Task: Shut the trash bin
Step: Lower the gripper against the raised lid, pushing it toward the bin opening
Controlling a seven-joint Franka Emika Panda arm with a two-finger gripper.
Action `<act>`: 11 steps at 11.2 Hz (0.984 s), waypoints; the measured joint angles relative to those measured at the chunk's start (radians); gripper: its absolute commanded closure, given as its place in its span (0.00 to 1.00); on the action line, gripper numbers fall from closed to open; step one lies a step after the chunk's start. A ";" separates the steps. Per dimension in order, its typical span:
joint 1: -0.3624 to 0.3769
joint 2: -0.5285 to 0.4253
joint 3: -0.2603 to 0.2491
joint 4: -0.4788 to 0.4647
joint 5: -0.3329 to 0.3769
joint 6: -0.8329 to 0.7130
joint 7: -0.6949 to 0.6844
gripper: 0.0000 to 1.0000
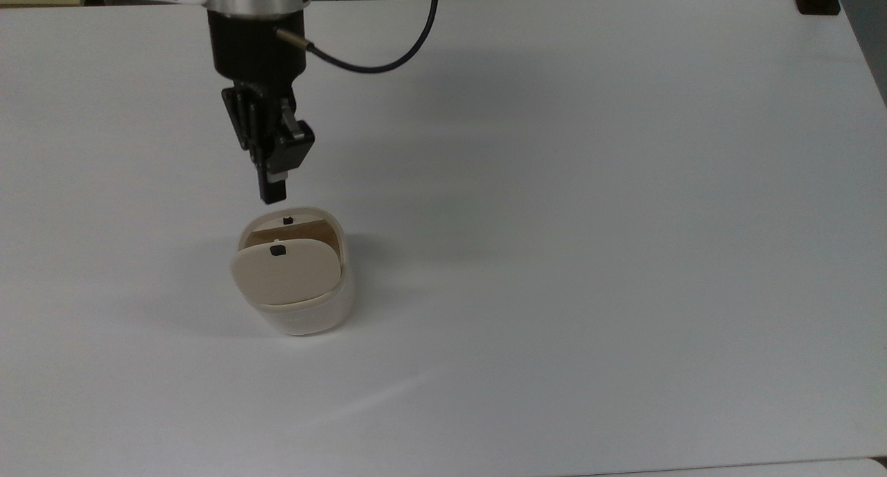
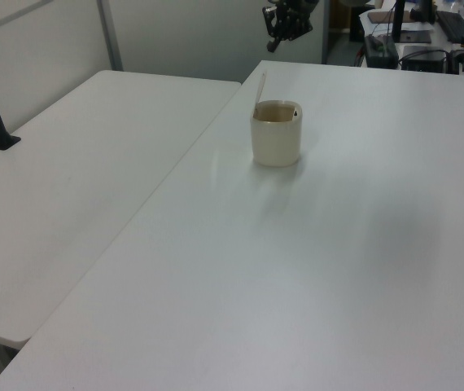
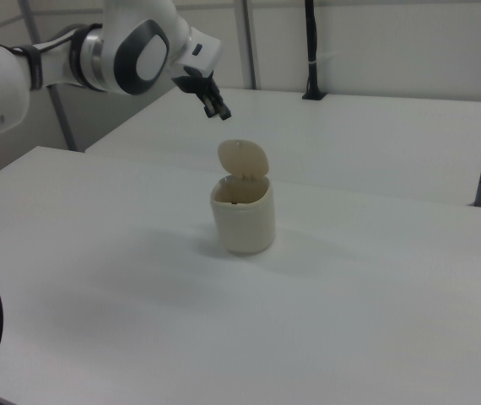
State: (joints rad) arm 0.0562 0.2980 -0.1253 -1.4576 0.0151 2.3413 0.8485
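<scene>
We see the counter [image 1: 554, 186] from steeply above in the top view, lower from opposite sides in left and right views, all sharing the trash bin [image 1: 305, 310].
</scene>
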 measured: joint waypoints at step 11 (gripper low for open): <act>0.002 0.124 -0.001 0.012 0.001 0.170 0.125 1.00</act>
State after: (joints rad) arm 0.0578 0.4220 -0.1261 -1.4456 0.0159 2.5117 0.9735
